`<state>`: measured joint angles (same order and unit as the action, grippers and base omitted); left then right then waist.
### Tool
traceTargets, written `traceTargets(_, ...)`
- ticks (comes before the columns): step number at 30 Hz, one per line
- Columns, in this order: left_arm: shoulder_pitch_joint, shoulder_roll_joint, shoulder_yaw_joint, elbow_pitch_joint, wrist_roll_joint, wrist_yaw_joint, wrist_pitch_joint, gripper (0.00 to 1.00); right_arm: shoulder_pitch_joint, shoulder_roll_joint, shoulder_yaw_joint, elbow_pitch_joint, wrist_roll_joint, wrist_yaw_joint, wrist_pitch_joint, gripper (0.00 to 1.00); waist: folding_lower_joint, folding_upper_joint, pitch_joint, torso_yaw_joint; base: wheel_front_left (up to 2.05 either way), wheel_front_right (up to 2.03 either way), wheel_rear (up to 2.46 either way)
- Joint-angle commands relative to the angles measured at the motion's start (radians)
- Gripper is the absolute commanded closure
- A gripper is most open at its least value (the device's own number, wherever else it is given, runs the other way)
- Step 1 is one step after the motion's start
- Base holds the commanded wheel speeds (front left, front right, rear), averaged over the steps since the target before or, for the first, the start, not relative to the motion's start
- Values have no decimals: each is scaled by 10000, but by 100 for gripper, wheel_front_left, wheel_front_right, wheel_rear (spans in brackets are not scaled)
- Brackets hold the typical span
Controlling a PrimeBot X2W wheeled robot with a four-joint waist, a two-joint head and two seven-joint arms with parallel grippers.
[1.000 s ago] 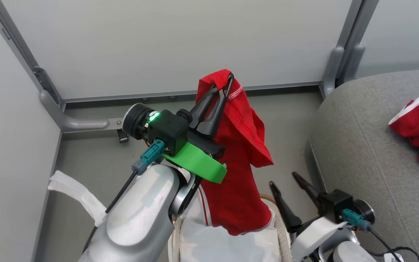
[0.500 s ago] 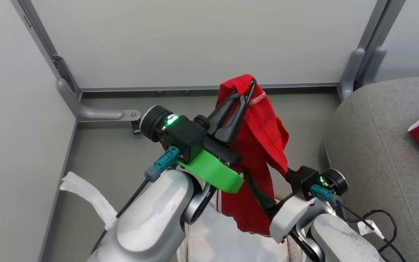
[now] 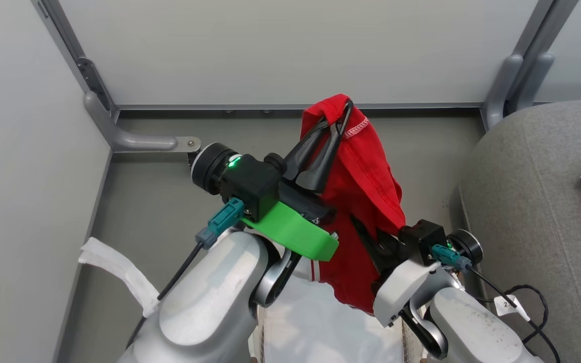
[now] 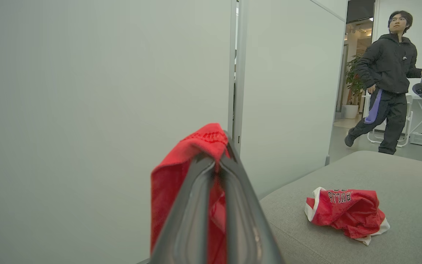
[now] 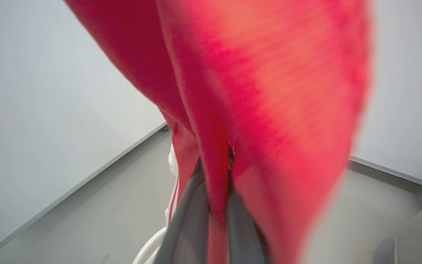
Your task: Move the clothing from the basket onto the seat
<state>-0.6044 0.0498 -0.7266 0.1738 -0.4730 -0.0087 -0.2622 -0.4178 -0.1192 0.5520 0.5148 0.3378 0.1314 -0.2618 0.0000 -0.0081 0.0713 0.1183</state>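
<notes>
left pincer (image 3: 344, 107) and right pincer (image 3: 368, 232) clamped on hanging red garment (image 3: 368, 171), jersey (image 4: 346, 214) on seat (image 4: 383, 170) reads BULLS

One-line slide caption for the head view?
Left gripper and right gripper both pinch a red garment hanging beside the grey seat.

The red garment (image 3: 366, 171) is soft matt cloth, the seat (image 3: 537, 201) grey weave, the liner (image 3: 321, 327) matt
</notes>
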Motion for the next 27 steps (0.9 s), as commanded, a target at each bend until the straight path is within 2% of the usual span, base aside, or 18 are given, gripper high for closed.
traceTargets(1,155,22,109,139,52,67,-35,20,225,-84,-19,-91,83,-14,-47,100,0,81,-12,-287,0,0,0)
traceTargets(2,184,22,172,184,115,67,-35,0,280,-95,-57,-155,109,-14,-47,100,0,81,-5,-423,0,0,0)
traceTargets(8,564,19,669,755,545,35,-24,0,556,-160,-285,-800,210,-14,-48,100,0,81,197,-1869,0,0,0)
traceTargets(19,1667,34,1338,1361,1577,-455,-23,0,1093,-330,-932,-1790,357,-13,-48,100,0,81,687,-4951,0,0,0)
traceTargets(27,2472,36,1664,1386,2042,-677,-24,0,1593,-338,-1664,-2232,424,-13,-48,100,0,81,794,-6336,0,0,0)
